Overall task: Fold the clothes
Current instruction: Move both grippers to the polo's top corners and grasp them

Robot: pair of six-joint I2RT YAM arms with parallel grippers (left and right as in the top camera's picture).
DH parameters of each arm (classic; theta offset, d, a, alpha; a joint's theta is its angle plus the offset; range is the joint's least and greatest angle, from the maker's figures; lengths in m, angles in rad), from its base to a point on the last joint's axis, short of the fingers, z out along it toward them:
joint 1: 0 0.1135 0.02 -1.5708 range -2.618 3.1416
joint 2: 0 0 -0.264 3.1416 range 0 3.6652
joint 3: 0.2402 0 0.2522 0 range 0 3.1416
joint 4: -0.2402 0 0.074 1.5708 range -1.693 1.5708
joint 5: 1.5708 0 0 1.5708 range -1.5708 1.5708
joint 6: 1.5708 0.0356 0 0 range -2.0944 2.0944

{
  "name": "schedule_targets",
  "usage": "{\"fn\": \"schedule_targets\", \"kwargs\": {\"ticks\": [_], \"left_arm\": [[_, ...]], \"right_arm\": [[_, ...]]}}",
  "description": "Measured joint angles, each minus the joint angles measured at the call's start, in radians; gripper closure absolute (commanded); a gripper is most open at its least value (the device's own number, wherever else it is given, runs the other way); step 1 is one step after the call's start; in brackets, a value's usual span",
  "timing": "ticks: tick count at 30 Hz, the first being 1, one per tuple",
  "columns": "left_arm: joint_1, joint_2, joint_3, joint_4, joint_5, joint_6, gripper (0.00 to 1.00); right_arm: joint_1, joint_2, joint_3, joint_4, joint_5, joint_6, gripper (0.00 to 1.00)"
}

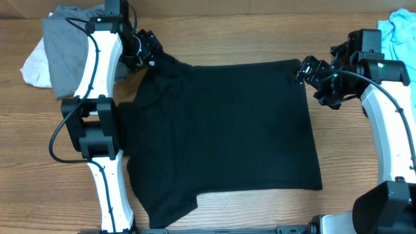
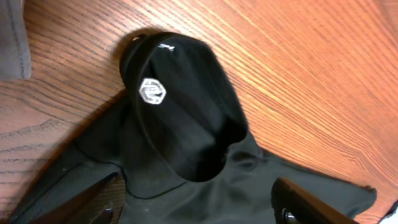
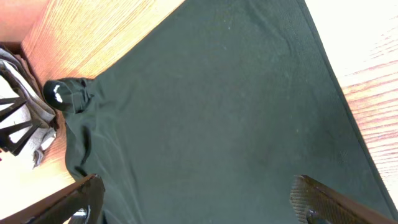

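Note:
A large black short-sleeved shirt [image 1: 221, 130] of the clothes lies spread flat across the table's middle. My left gripper [image 1: 148, 53] hovers over its far left corner. In the left wrist view the fingers [image 2: 93, 202] stand wide apart above wrinkled black cloth [image 2: 205, 186], and a raised black fold carries a small white logo [image 2: 152, 91]. My right gripper [image 1: 311, 71] is at the shirt's far right corner. It is open in the right wrist view too, where smooth black fabric [image 3: 211, 93] fills the space under its fingers [image 3: 329, 202].
A grey garment [image 1: 65, 45] lies on a white one [image 1: 36, 65] at the far left, just behind the left arm. A light blue garment [image 1: 400, 29] sits in the far right corner. Bare wood table [image 1: 364, 149] flanks the shirt.

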Motion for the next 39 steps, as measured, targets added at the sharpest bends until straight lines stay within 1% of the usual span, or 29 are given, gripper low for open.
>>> {"fn": "schedule_targets", "kwargs": {"ticks": [2,9,13,17,23,30,31,33,34,36,37,39], "left_arm": [[0.000,0.007,0.000,-0.003,0.000,-0.005,0.25],[0.000,0.067,0.009,-0.003,-0.011,-0.016,0.26],[0.000,0.093,0.009,0.041,-0.015,-0.019,0.35],[0.000,0.094,0.010,0.078,-0.016,-0.035,0.39],[0.000,0.095,0.010,0.082,-0.016,-0.045,0.39],[0.000,0.109,0.010,0.100,-0.016,-0.045,0.41],[0.000,0.114,0.010,0.105,-0.016,-0.045,0.43],[0.000,0.126,0.010,0.109,-0.016,-0.045,0.53],[0.000,0.129,0.010,0.113,-0.016,-0.045,0.62],[0.000,0.130,0.010,0.124,-0.016,-0.048,0.67],[0.000,0.130,0.010,0.127,-0.016,-0.052,0.74],[0.000,0.130,0.010,0.134,-0.016,-0.057,0.84]], "right_arm": [[0.000,0.000,0.000,0.000,0.000,-0.004,0.00],[0.000,0.000,0.000,-0.010,0.001,-0.014,0.00],[0.000,0.000,0.000,-0.016,0.009,-0.015,0.00],[0.000,0.000,0.000,-0.016,0.012,-0.016,0.00],[0.000,0.000,0.000,-0.015,0.015,-0.016,0.00],[0.000,0.000,0.000,-0.016,0.015,-0.015,0.00],[0.000,0.000,0.000,-0.016,0.016,-0.015,0.00],[0.000,0.000,0.000,-0.016,0.015,-0.015,0.00],[0.000,0.000,0.000,-0.016,0.016,-0.016,0.00],[0.000,0.000,0.000,-0.016,0.020,-0.015,0.00],[0.000,0.000,0.000,-0.016,0.021,-0.015,0.00],[0.000,0.000,0.000,-0.016,0.026,-0.015,0.00]]}}
